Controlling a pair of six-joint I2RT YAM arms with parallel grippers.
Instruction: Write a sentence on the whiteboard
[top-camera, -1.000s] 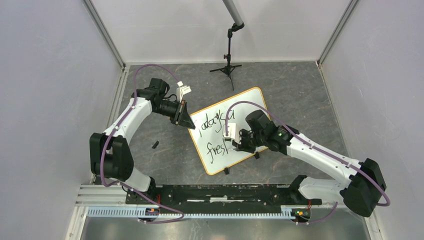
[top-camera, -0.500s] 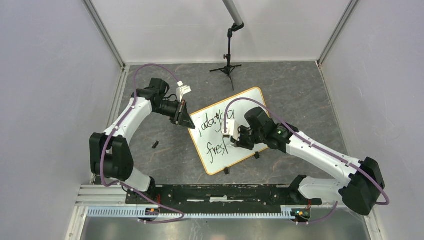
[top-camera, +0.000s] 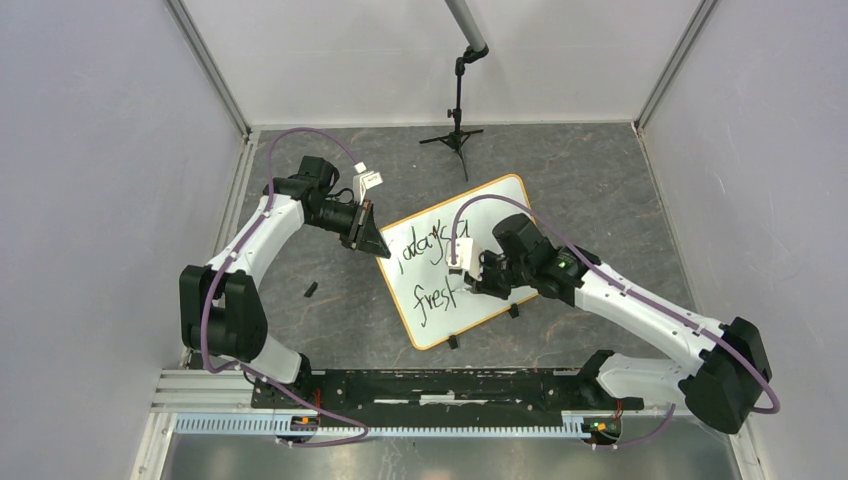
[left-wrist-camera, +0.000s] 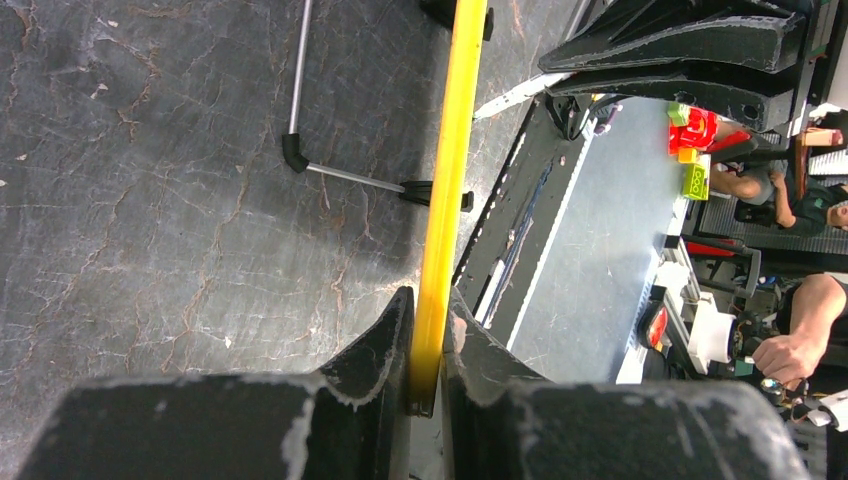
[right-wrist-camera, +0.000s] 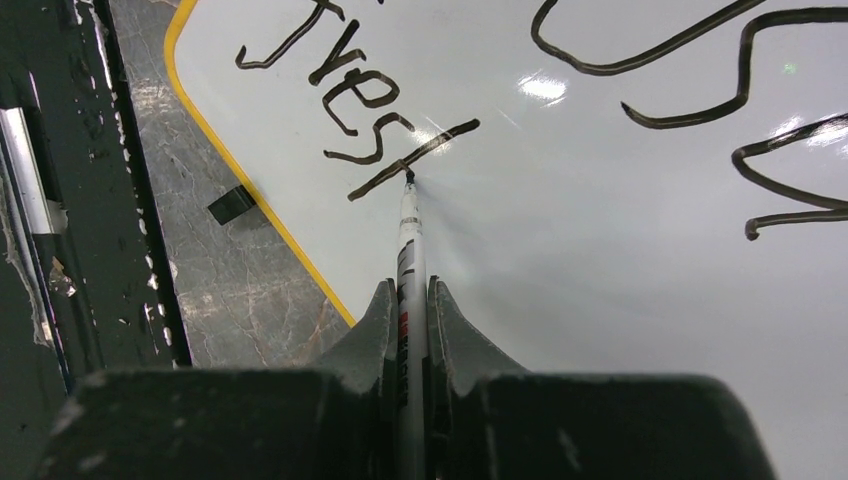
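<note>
Two lines of a black handwritten sentence (top-camera: 436, 270) cross the whiteboard (top-camera: 505, 210), which stands tilted and skewed mid-table (top-camera: 600, 180), with its clip feet (top-camera: 453, 342) on the 5 o'clock edge. The left gripper (left-wrist-camera: 428, 345) is clamped on the board's yellow rim at its 9 o'clock corner. The right gripper (right-wrist-camera: 410, 310), reaching in from 4 o'clock, pinches a marker (right-wrist-camera: 409, 225) whose tip touches the slanted stroke after "fres".
</note>
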